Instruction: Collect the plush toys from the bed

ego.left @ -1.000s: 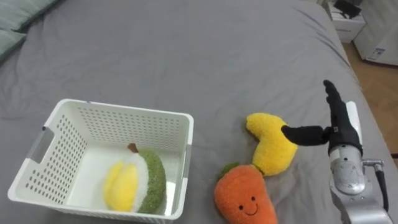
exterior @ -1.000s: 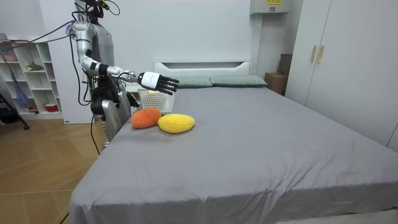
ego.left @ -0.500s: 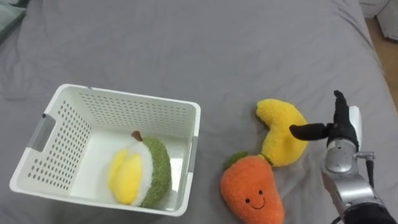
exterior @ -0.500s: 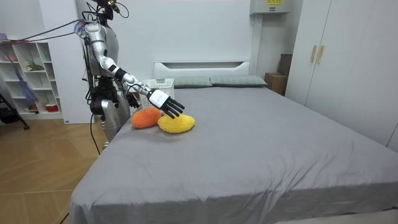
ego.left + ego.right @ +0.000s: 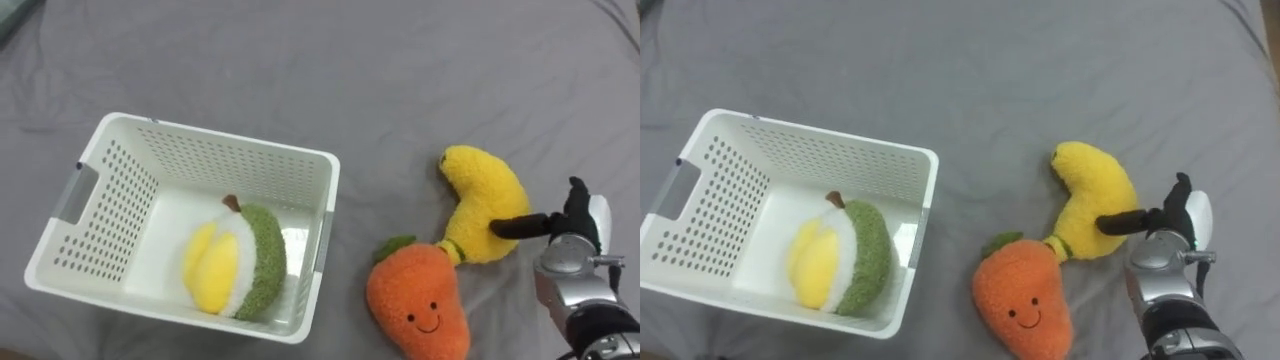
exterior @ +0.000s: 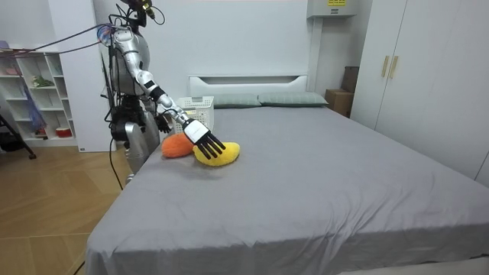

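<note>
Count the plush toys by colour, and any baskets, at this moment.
Yellow plush toy: 1
Orange plush toy: 1
Green-and-yellow plush toy: 1, inside the basket
White basket: 1
Total: 4

The grey bed (image 5: 300, 60) holds a white basket (image 5: 230, 158), a yellow banana (image 5: 480, 195) and an orange carrot (image 5: 415, 305), all near its side edge.

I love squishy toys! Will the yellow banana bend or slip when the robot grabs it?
Probably squashes: the banana looks fluffy and stuffed. Its fuzzy cover likely won't slip from the right hand. Curved and flat, it shouldn't roll.
</note>
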Robot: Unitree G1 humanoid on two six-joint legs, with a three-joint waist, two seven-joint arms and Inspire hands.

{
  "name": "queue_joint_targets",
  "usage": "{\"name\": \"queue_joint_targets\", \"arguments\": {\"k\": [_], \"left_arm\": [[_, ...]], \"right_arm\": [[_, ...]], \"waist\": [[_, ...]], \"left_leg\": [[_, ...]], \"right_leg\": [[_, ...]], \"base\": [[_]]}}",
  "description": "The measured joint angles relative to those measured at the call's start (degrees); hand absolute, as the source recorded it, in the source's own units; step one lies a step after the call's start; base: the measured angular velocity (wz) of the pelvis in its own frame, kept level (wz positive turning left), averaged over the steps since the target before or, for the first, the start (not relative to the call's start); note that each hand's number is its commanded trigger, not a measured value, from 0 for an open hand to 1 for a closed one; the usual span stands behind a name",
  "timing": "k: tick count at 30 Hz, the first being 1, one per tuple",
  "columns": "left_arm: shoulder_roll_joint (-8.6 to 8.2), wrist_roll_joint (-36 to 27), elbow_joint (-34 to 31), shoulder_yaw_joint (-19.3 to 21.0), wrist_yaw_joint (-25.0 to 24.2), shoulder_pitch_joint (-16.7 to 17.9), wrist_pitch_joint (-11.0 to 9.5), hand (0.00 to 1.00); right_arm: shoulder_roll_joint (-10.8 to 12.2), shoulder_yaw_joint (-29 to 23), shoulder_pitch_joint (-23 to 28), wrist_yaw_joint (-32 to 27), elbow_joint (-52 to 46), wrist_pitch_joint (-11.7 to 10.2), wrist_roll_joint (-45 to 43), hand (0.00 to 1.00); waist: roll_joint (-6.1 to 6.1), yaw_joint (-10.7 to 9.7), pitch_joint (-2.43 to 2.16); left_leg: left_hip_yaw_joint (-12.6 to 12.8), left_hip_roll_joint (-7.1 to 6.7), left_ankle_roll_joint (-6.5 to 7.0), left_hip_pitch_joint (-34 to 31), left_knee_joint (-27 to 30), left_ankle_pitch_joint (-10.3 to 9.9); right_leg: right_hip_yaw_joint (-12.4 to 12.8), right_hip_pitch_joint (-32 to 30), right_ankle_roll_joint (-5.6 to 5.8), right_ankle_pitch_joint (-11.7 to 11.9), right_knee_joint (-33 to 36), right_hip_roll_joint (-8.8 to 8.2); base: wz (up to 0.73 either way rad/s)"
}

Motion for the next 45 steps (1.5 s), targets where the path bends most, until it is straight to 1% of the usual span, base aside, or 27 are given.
{"name": "queue_joint_targets", "arguments": {"k": [1, 2, 4, 7, 10, 15, 17, 20, 24, 28, 32, 34, 35, 36, 37, 38, 40, 45], "left_arm": [[0.0, 0.0, 0.5, 0.0, 0.0, -0.5, -0.2, 0.0], [-0.01, 0.0, 1.3, -0.3, 0.1, -1.1, -0.7, 0.0], [-0.05, 0.0, 1.5, -0.6, 0.1, -1.4, -1.0, 0.0], [-0.06, 0.0, 1.5, -0.5, 0.1, -1.6, -1.2, 0.0], [-0.07, -0.1, 1.6, -0.7, 0.1, -2.3, -1.2, 0.0], [-0.09, -0.1, 2.5, -1.1, -0.1, -3.2, -1.4, 0.0], [-0.17, -0.1, 3.7, -1.1, -0.3, -3.9, -1.6, 0.0], [-0.28, -0.1, 3.8, -1.1, -0.4, -4.7, -1.5, 0.0], [-0.63, -0.1, 3.8, -1.2, -0.8, -5.0, -1.6, 0.0], [-0.63, -0.1, 3.8, -1.3, -0.9, -4.9, -1.5, 0.0], [-0.47, -0.5, 3.9, -3.7, -0.6, -4.7, -1.7, 0.0], [-0.32, -2.3, 3.9, -4.7, -0.6, -4.7, -2.1, 0.0], [-0.32, -2.9, 3.9, -5.0, -0.6, -4.7, -2.3, 0.0], [-0.32, -3.5, 3.9, -5.0, -0.6, -4.7, -2.4, 0.0], [-0.32, -4.1, 3.9, -5.2, -0.6, -4.8, -2.7, 0.0], [-0.26, -4.9, 3.9, -5.6, -0.6, -4.8, -3.1, 0.0], [-0.25, -5.7, 3.9, -5.9, -0.6, -4.9, -3.4, 0.0], [-0.11, -7.5, 3.8, -7.1, -0.6, -4.9, -3.6, 0.0]], "right_arm": [[-0.1, 0.0, -0.5, -0.1, 0.6, -0.7, 0.8, 0.0], [-0.1, 0.1, -1.0, -0.1, 1.7, -1.1, 1.6, 0.0], [-0.1, 0.1, -1.0, 0.2, 2.8, -1.6, 2.4, 0.0], [-0.1, 0.1, -1.0, 1.0, 4.0, -2.0, 3.3, 0.0], [-0.1, 0.2, -1.0, 2.4, 4.4, -2.1, 5.3, 0.0], [-0.1, 0.2, -1.0, 4.0, 4.4, -2.2, 6.1, 0.0], [-0.1, 0.2, -1.0, 4.5, 4.4, -2.2, 6.1, 0.0], [-0.1, 0.2, -1.0, 5.2, 4.3, -2.8, 6.1, 0.0], [-0.1, 0.5, -1.0, 6.1, 3.8, -2.9, 6.4, 0.0], [-0.1, 2.7, -1.6, 6.8, 3.5, -3.4, 6.1, 0.0], [0.0, 6.2, -2.7, 7.3, 3.4, -3.5, 6.1, 0.0], [0.3, 7.2, -3.3, 7.4, 3.3, -3.5, 6.1, 0.0], [0.5, 7.3, -3.7, 7.9, 3.3, -3.4, 6.1, 0.14], [0.6, 7.5, -3.9, 8.0, 3.3, -3.4, 6.1, 0.22], [0.6, 8.1, -3.9, 8.1, 3.3, -3.4, 6.2, 0.98], [0.6, 8.5, -3.9, 8.4, 3.3, -3.4, 6.2, 1.0], [0.6, 9.0, -3.9, 8.4, 3.3, -3.4, 6.2, 1.0], [0.5, 9.1, -3.9, 8.4, 3.3, -3.4, 6.2, 1.0]], "waist": [[0.01, 0.0, 0.01], [0.06, 0.2, 0.12], [0.15, 0.3, 0.19], [0.33, 0.4, 0.42], [0.46, 0.4, 0.49], [0.58, 1.1, 0.52], [0.77, 1.4, 0.51], [1.14, 1.6, 0.52], [1.53, 1.9, 0.36], [1.61, 2.0, 0.3], [1.57, 2.2, 0.29], [1.53, 2.3, 0.28], [1.5, 2.3, 0.3], [1.49, 2.4, 0.3], [1.4, 2.8, 0.28], [1.28, 3.1, 0.32], [1.08, 3.2, 0.35], [0.44, 3.2, 0.32]], "left_leg": [[0.0, 0.02, 0.0, -0.5, 0.2, 0.0], [0.0, 0.03, -0.05, -0.6, 0.3, 0.0], [-0.2, 0.03, -0.06, -0.6, 0.3, 0.0], [-0.4, 0.03, -0.07, -0.9, 0.5, 0.0], [-0.5, 0.05, -0.08, -1.1, 0.6, 0.1], [-0.8, 0.05, -0.09, -1.5, 1.1, 0.1], [-1.0, 0.04, -0.09, -1.5, 1.1, 0.1], [-1.3, 0.02, -0.09, -1.8, 1.5, 0.1], [-1.3, 0.05, -0.11, -2.0, 1.4, 0.1], [-1.2, 0.06, -0.19, -1.9, 1.3, 0.1], [-1.2, 0.03, -0.25, -1.9, 1.2, 0.2], [-1.2, 0.01, -0.25, -1.9, 1.2, 0.3], [-1.2, -0.01, -0.24, -1.9, 1.1, 0.4], [-1.2, -0.01, -0.25, -1.9, 1.1, 0.4], [-1.3, -0.01, -0.27, -1.9, 1.1, 0.4], [-1.3, 0.0, -0.28, -1.9, 1.1, 0.5], [-1.4, -0.01, -0.29, -1.9, 1.1, 0.5], [-1.6, -0.01, -0.31, -1.9, 1.1, 0.5]], "right_leg": [[0.0, -0.4, 0.0, 0.0, 0.0, 0.0], [-0.1, -0.4, -0.02, 0.0, 0.0, 0.01], [-0.4, -0.4, -0.02, 0.0, 0.0, 0.01], [-0.7, -0.5, -0.03, 0.0, 0.0, -0.02], [-1.2, -0.6, -0.04, 0.0, 0.1, -0.09], [-1.5, -0.6, -0.08, 0.1, 0.1, -0.1], [-1.6, -0.5, -0.1, 0.1, 0.1, -0.1], [-2.2, -0.5, -0.1, 0.1, 0.1, -0.1], [-2.3, -0.6, -0.1, 0.1, 0.1, -0.1], [-2.1, -0.8, -0.1, 0.1, 0.1, -0.07], [-2.2, -0.8, -0.1, 0.1, 0.1, -0.07], [-2.2, -0.8, -0.1, 0.1, 0.1, -0.08], [-2.3, -0.8, -0.1, 0.1, 0.2, -0.11], [-2.3, -0.8, -0.11, 0.1, 0.2, -0.11], [-2.3, -0.8, -0.11, 0.1, 0.2, -0.11], [-2.3, -0.8, -0.11, 0.1, 0.2, -0.12], [-2.7, -0.8, -0.13, 0.1, 0.2, -0.16], [-3.0, -0.6, -0.13, 0.1, 0.2, -0.18]], "base": [[0.0], [0.0], [0.04], [0.04], [0.02], [0.02], [0.02], [0.08], [0.01], [0.0], [0.0], [0.0], [0.0], [0.0], [0.0], [0.0], [0.04], [0.02]]}}
